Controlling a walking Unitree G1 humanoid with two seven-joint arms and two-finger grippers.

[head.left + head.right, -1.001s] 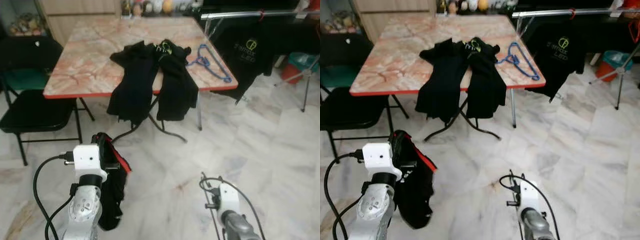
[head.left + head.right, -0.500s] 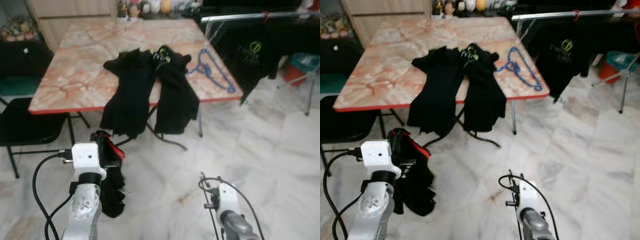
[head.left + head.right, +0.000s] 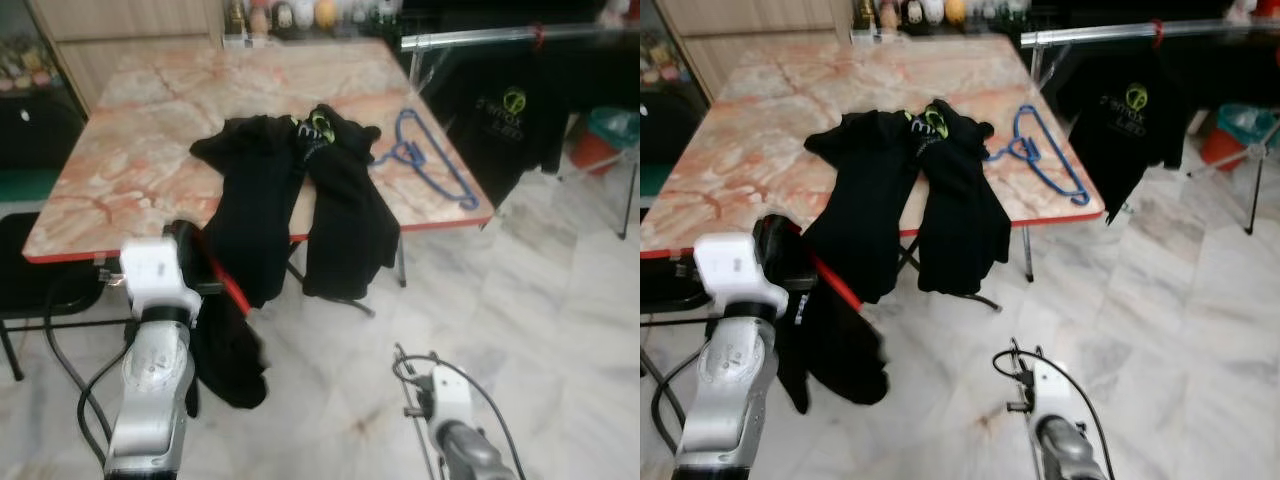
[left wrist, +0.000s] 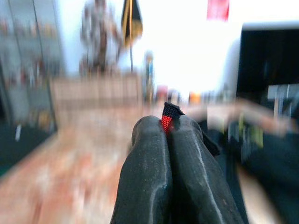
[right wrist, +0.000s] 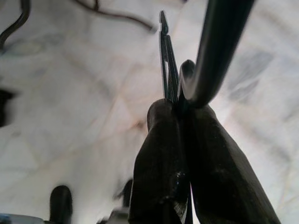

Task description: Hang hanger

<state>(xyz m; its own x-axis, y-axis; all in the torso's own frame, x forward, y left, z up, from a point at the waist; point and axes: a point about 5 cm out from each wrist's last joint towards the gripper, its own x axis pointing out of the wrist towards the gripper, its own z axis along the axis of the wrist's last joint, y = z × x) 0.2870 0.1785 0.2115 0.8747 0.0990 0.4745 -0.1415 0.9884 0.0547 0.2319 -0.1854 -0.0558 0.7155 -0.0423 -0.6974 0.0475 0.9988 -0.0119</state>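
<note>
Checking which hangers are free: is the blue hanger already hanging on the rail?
No, the blue hanger lies flat on the table, near its right edge.

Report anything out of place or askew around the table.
Two black garments lie crumpled on the table, their ends drooping over its front edge. A blue hanger lies flat beside them, unused.

Ahead of our left gripper point(image 4: 167, 133) stands the marble-topped table point(image 3: 140, 150); the blue wire hanger point(image 3: 432, 160) lies on it, to the right.
</note>
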